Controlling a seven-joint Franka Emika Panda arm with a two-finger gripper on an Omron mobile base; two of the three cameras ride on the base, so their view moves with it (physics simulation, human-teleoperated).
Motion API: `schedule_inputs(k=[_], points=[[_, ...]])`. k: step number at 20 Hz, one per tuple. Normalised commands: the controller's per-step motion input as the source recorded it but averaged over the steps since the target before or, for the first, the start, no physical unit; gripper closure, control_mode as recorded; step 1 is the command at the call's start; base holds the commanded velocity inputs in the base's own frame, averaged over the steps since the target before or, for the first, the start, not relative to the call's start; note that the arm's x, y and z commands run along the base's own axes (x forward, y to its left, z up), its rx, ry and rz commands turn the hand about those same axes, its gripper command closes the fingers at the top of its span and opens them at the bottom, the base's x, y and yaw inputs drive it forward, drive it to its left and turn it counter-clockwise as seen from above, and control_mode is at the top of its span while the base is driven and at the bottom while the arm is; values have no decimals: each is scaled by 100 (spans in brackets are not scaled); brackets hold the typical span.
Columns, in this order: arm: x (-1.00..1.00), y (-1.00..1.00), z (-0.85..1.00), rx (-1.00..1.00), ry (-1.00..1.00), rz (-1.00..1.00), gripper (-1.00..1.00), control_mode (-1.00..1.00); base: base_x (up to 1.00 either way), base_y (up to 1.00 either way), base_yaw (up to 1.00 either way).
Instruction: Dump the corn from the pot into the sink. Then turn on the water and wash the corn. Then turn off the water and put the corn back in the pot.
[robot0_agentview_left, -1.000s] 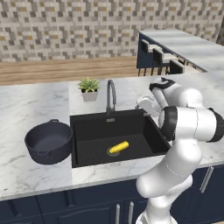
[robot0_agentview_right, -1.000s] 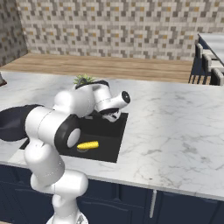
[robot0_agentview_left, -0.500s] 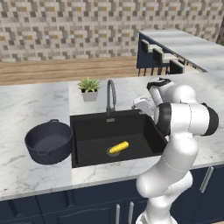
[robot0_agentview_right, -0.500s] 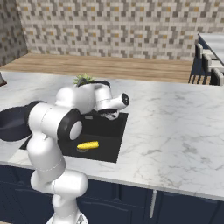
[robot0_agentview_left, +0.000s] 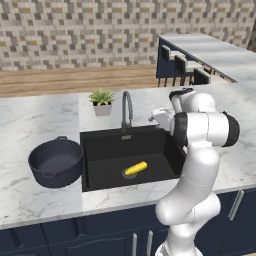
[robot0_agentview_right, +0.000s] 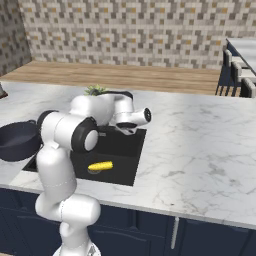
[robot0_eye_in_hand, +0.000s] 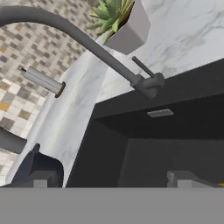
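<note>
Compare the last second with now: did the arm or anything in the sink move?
The hand drifted slightly left toward the faucet, above the sink's right back part. It holds nothing; it is open. The corn stayed near the drain, the pot on the counter left of the sink, and the plant behind it.

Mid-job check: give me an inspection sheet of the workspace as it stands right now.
Surface: white marble counter, nothing spilled.
Job's things: corn lying in the sink by the drain; pot upright on the counter left of the sink, looks empty.
Faucet: no water seen running.
Clutter: potted plant behind the sink.
Grippers: gripper above the sink's right rim, facing the faucet, holding nothing.
Cables: nothing seen.
Surroundings: tiled wall, bar stools.
</note>
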Motion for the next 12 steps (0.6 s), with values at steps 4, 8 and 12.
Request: schedule_inputs(k=[4,8,12], points=[[23,11,-7,0,0,1,-100,-100,0,0,0],[25,15,-19,0,0,3,-100,-100,0,0,0],[29,13,-11,0,0,4,-100,-100,0,0,0]])
